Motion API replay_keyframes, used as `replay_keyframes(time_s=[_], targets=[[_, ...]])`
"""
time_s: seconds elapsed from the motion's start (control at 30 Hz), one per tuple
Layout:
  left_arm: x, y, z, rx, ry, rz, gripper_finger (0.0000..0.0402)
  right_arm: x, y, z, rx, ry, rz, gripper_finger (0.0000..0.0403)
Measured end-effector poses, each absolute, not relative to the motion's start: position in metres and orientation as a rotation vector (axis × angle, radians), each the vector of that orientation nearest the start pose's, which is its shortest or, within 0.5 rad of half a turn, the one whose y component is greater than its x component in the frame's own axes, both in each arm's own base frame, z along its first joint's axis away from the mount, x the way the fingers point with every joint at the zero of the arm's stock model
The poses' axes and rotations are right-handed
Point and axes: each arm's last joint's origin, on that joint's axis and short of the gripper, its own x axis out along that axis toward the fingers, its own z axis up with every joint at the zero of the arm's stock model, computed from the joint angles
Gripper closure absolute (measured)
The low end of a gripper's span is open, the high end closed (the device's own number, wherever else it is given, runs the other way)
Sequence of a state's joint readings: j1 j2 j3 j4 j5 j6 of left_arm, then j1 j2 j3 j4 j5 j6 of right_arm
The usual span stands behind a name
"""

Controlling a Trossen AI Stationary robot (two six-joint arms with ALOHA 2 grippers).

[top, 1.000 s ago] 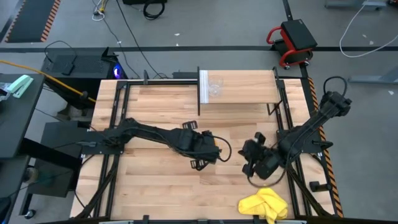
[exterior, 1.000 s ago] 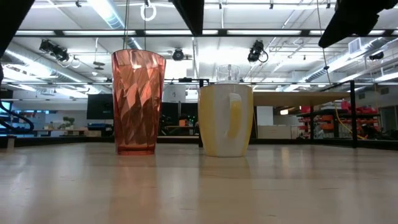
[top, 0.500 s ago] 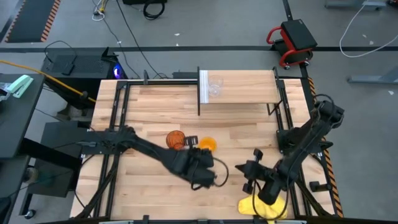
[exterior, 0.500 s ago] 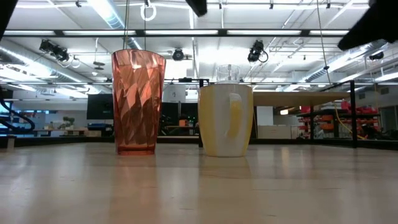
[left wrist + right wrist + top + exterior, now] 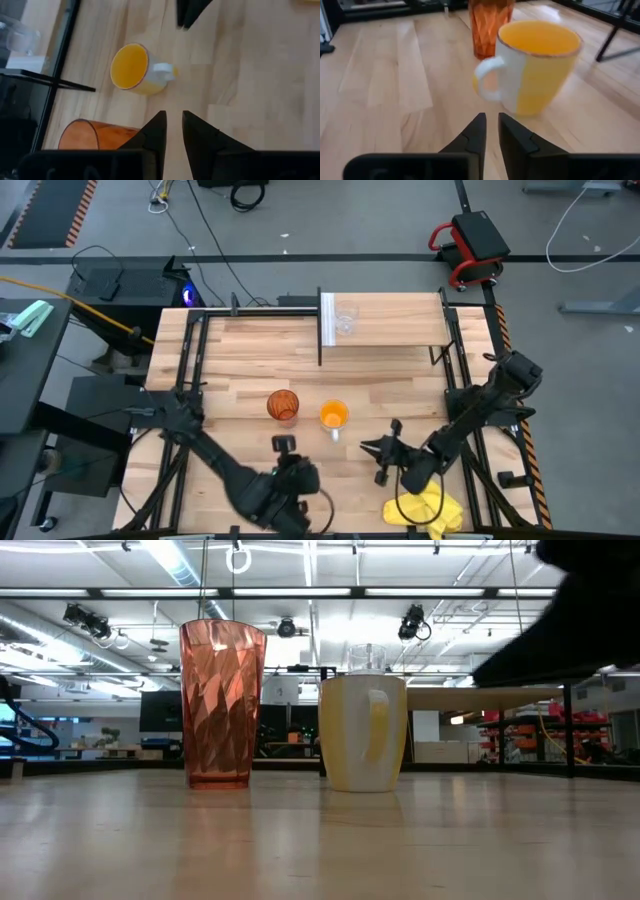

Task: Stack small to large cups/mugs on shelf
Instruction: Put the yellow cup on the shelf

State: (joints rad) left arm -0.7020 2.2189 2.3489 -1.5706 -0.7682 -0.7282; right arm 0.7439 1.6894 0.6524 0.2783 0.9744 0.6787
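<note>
The orange mug and amber tumbler stand side by side mid-table with bare wood all round, well clear of the shelf at the far edge, where the overhead view shows the small clear glass cup. The left gripper hangs near the front edge, fingers narrowly parted and empty. The right gripper sits beside the yellow cloth, fingers likewise narrow, its wrist view facing the mug's pale handle.

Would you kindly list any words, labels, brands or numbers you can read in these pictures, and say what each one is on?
None can be read.
The tumbler, the mug and the glass cup on the shelf bear no print.
The yellow cloth is plain.
The room behind the table in the low view shows no sign that can be read.
</note>
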Motion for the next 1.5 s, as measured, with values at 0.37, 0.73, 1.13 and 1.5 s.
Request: replay_keyframes(time_s=[0.37, 0.73, 1.13, 1.5], targets=[[0.300, -0.303, 0.304, 0.355, 0.776, 0.449, 0.0338, 0.256, 0.164, 0.107, 0.039, 0.385, -0.312, 0.0323], [0.299, -0.297, 0.265, 0.416, 0.754, 0.560, 0.0349, 0.279, 0.148, 0.101, 0.040, 0.345, -0.237, 0.0323], [0.287, -0.262, 0.249, 0.339, 0.730, 0.698, 0.0349, 0.287, 0.139, 0.102, 0.072, 0.332, -0.188, 0.0324], [0.259, -0.234, 0.236, 0.231, 0.681, 0.804, 0.0354, 0.288, 0.140, 0.104, 0.147, 0.300, -0.191, 0.0324]])
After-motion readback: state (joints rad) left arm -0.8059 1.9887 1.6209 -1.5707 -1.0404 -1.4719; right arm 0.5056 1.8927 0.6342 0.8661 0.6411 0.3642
